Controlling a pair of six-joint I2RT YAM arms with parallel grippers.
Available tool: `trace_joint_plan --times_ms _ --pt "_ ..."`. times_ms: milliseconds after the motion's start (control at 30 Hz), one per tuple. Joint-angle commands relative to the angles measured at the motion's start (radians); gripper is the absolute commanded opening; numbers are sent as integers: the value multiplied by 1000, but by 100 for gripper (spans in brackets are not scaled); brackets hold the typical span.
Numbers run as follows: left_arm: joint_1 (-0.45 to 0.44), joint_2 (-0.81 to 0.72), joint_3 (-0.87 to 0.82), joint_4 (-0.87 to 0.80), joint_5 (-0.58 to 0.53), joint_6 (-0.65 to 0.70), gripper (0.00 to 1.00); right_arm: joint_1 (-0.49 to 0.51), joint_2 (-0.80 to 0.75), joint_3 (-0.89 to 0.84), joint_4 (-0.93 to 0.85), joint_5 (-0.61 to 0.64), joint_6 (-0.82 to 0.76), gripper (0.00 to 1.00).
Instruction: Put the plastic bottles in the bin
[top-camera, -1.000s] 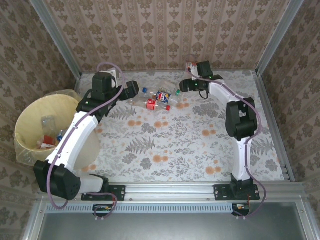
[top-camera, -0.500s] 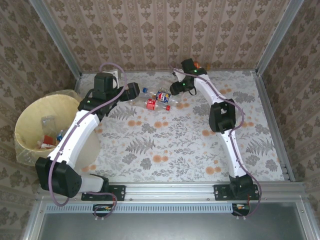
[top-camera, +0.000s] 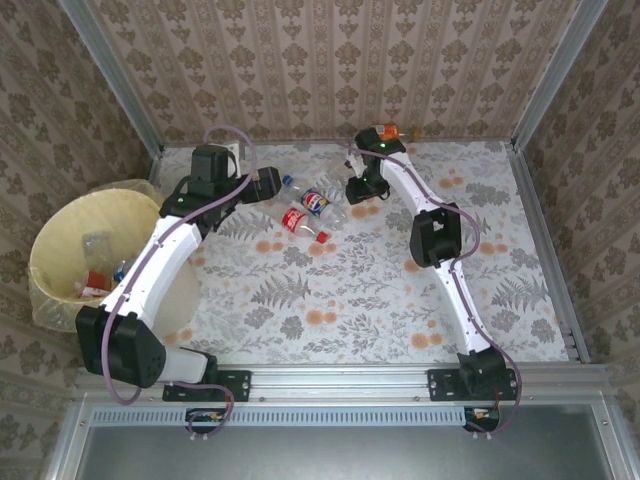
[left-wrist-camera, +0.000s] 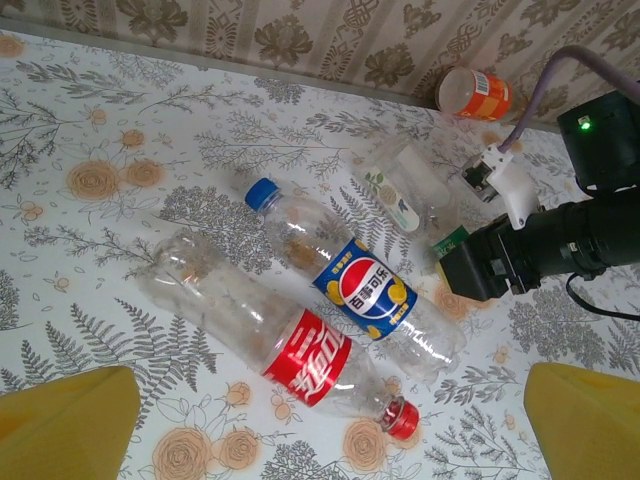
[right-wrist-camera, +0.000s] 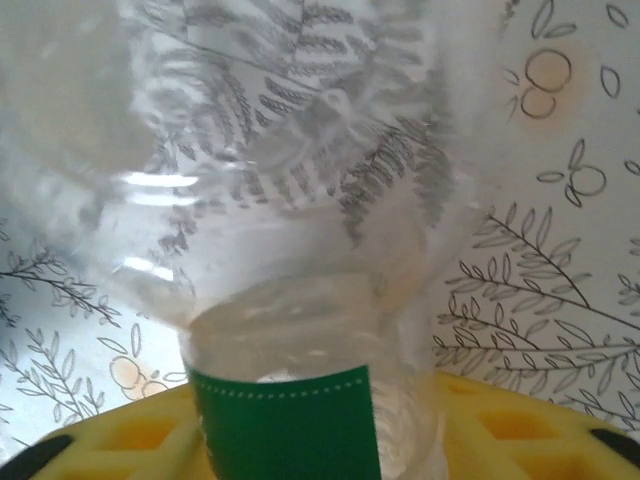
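From above, the left jaws reach out over the far part of the flowered tabletop (top-camera: 350, 290), spread wide with nothing in them. Just ahead of them two plastic bottles lie flat, side by side. They lie between the left jaws and the right jaws. The pale yellow bin (top-camera: 52, 240) stands well behind and to the outer side of the left jaws, off the tabletop's edge. An orange-label bottle (top-camera: 385, 131) lies by the wall, just beyond the right jaws.

Looking out from the left wrist, both yellow fingers (left-wrist-camera: 65, 420) sit far apart. The blue-label bottle (left-wrist-camera: 362, 296) lies ahead between them. Its long axis runs on a slant, blue cap toward the left finger's side and away, base toward the right jaws. The red-label bottle (left-wrist-camera: 305, 365) lies nearly parallel and nearer, turned the other way, red cap toward the right finger. Farther off lies a clear green-label bottle (left-wrist-camera: 402, 187), one end at the black right jaws.

At the right wrist, the jaws are closing around that green-label bottle (right-wrist-camera: 290, 300). Its long axis points straight out from them, label between the yellow pads (right-wrist-camera: 500, 420).
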Motion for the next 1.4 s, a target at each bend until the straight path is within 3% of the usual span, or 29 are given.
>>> trace_joint_plan --times_ms 0,167,367,600,800,1133,1233,1367 --pt "6 4 -12 35 21 10 100 12 -61 -2 -47 32 9 42" --pt "10 15 -61 85 45 -21 100 22 -202 -173 11 40 -13 37" --pt "17 28 -142 172 86 -71 100 26 -513 -598 183 36 -29 38" --pt "19 89 -190 335 274 -156 100 34 -829 -1053 473 -3 95 38" --pt "-9 149 -227 557 441 -292 100 79 -994 -1329 745 -33 218 38" --pt "-124 262 -164 691 545 -348 100 151 -1117 -1617 1140 -108 414 36" --pt "-182 294 -134 684 523 -355 100 167 -1112 -1641 1182 -131 422 36" --pt "-207 322 -100 627 414 -361 100 182 -1111 -1645 1225 -149 424 36"
